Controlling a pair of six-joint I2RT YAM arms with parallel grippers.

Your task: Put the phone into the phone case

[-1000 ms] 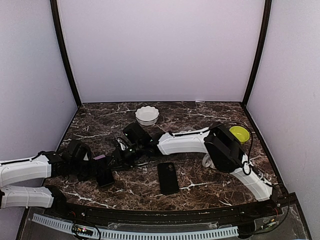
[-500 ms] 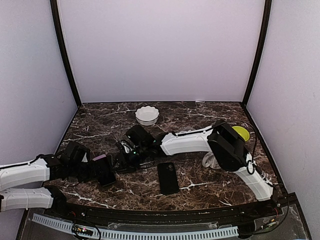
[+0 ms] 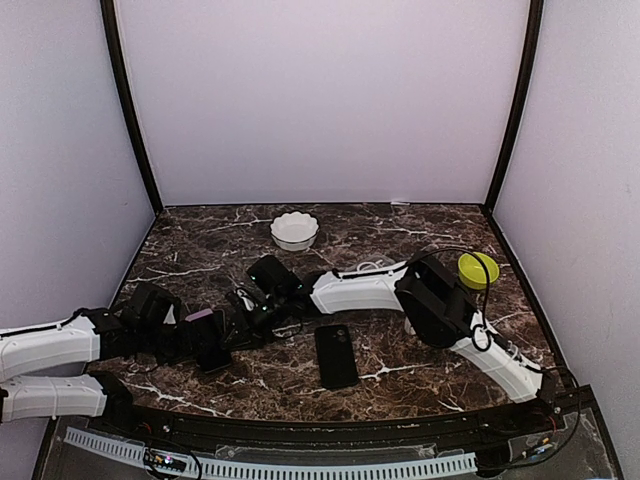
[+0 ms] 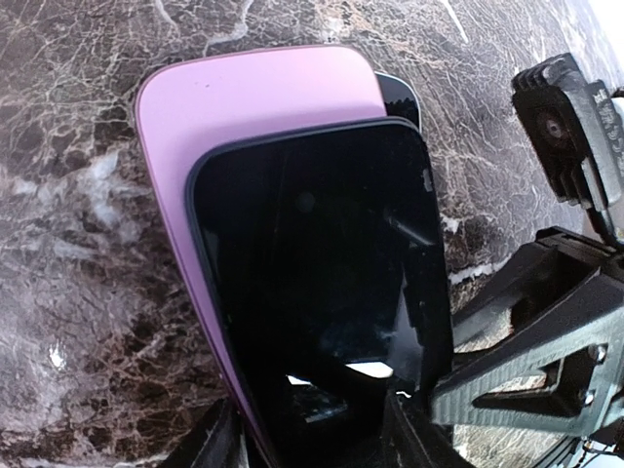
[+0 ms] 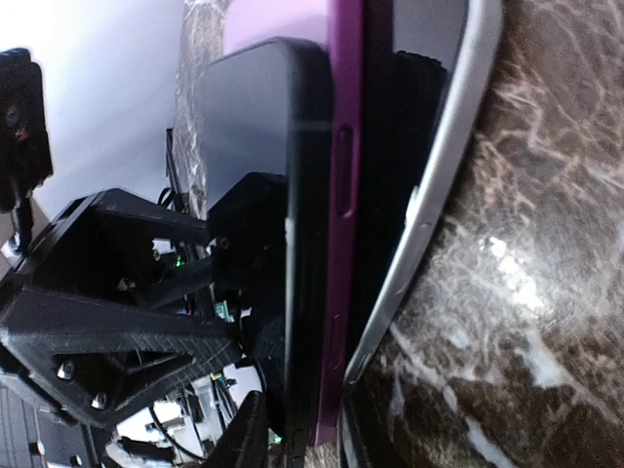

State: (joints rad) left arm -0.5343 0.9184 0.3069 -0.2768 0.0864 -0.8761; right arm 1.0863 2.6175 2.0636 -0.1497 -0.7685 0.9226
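ok so the left tool (image 4: 312, 444) is gripping the low end of a stack at the front-left of the desk (image 3: 400, 225): a pink phone case (image 4: 253, 97) with the black phone (image 4: 312, 263) lying against its face. The phone isn't seated. It's sitting shifted down and to one side, so a wide strip of pink is showing along the top and 1 long edge. The left tool's jaws are standing about half apart, pinching the stack's low end. The right tool (image 3: 235, 320) is reaching across from the right and touching the stack's other long side. Honestly I can't tell if its jaws are clamping anything or just resting there. The right wrist view is also showing a silver-edged slab (image 5: 429, 185) behind the case, no idea what that is. A black slab (image 3: 336, 356) is lying flat nearby, a white bowl (image 3: 294, 231) is sitting further back, and a yellow bowl (image 3: 478, 268) is off to the right.
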